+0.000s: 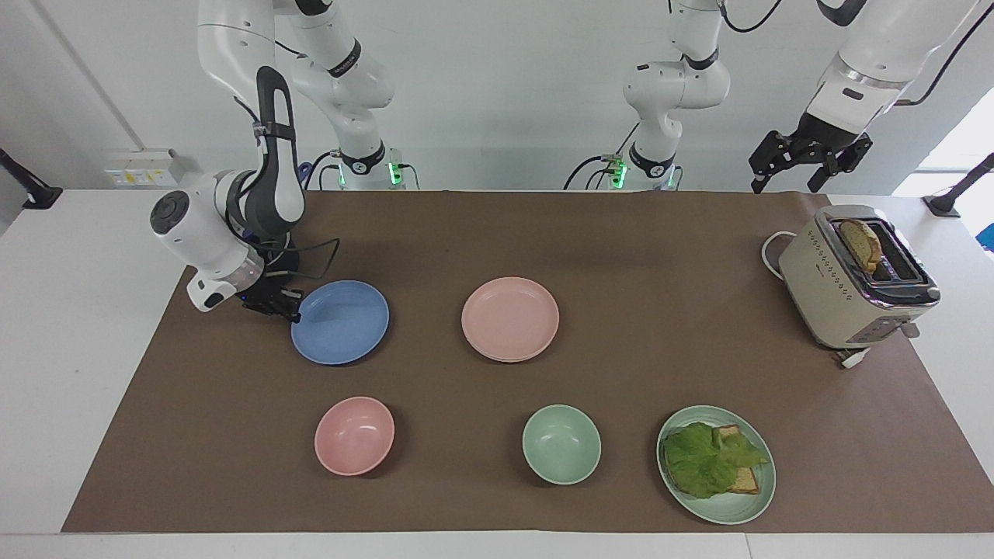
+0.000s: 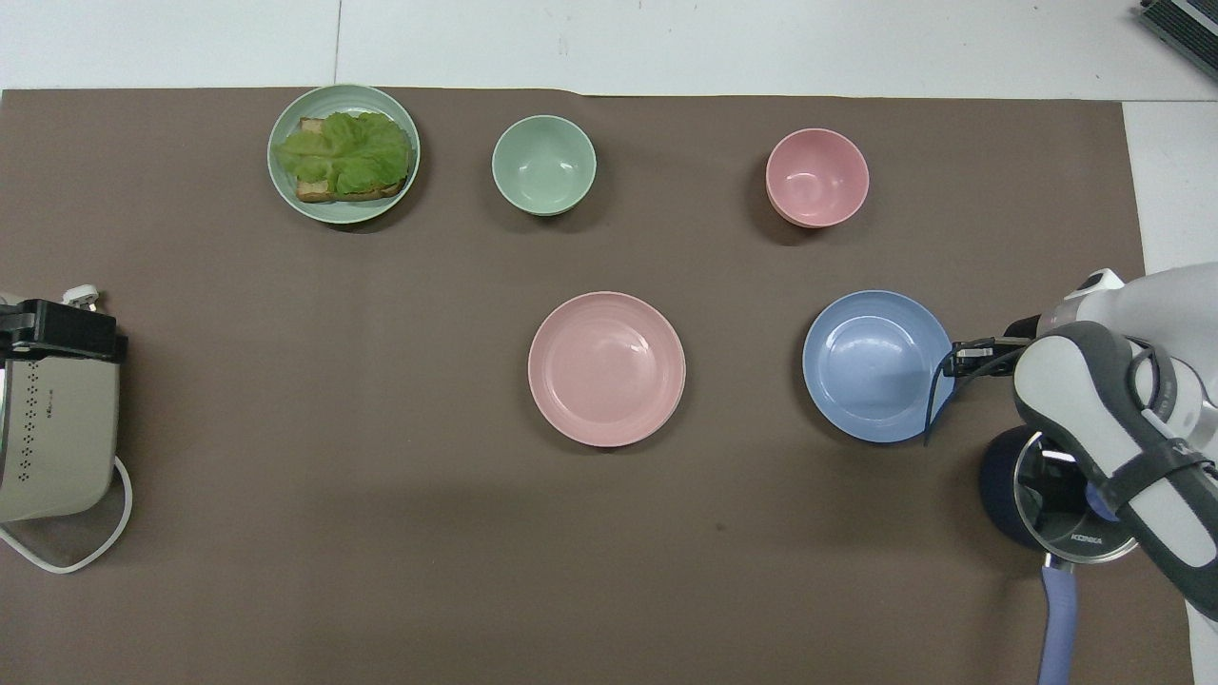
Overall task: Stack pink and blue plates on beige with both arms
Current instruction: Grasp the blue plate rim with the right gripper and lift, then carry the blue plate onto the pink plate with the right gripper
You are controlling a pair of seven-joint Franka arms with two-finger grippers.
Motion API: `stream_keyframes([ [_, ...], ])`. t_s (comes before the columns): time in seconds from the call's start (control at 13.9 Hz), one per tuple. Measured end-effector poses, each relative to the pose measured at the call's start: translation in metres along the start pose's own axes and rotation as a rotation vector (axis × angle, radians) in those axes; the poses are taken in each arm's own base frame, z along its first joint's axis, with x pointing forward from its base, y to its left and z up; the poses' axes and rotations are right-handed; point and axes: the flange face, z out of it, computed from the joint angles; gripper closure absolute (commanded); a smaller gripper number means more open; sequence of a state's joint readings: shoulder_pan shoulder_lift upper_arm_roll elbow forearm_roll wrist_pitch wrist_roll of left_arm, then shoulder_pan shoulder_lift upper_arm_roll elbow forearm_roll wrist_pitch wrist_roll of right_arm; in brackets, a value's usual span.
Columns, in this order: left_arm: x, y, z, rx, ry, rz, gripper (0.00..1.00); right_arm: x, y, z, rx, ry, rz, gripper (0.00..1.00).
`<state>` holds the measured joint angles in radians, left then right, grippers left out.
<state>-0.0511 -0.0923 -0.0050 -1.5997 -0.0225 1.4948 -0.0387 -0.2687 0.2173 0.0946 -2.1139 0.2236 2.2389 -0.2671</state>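
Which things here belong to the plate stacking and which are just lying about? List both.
Job: shallow round blue matte plate, rim gripped by right end effector; shallow round pale pink matte plate; cream-beige plate rim under it; left end effector, waiting open.
Lying about: deep pink bowl; pale green bowl; pale green plate of lettuce and toast; boxy cream toaster.

Toaster (image 1: 854,279) – bowls – lettuce toast (image 1: 710,460)
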Motion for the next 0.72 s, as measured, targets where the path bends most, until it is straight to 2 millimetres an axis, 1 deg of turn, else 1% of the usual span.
stream_keyframes([
  [0.14,0.000,0.000,0.000,0.000,0.000,0.000,0.00,0.000,-0.003,-0.008,0.034,0.007,-0.001,1.00],
  [0.22,0.000,0.000,0.000,0.000,0.000,0.000,0.00,-0.002,-0.006,-0.016,0.044,0.006,-0.004,1.00],
  [0.36,0.000,0.000,0.000,0.000,0.000,0.000,0.00,-0.007,-0.018,-0.043,0.053,0.003,-0.021,1.00],
  [0.58,0.000,0.000,0.000,0.000,0.000,0.000,0.00,-0.016,-0.054,-0.081,0.072,-0.019,-0.036,1.00],
  [0.65,0.000,0.000,0.000,0.000,0.000,0.000,0.00,-0.017,-0.066,-0.087,0.071,-0.019,-0.036,1.00],
  [0.72,0.000,0.000,0.000,0.000,0.000,0.000,0.00,-0.015,-0.081,-0.088,0.069,-0.017,-0.037,1.00],
])
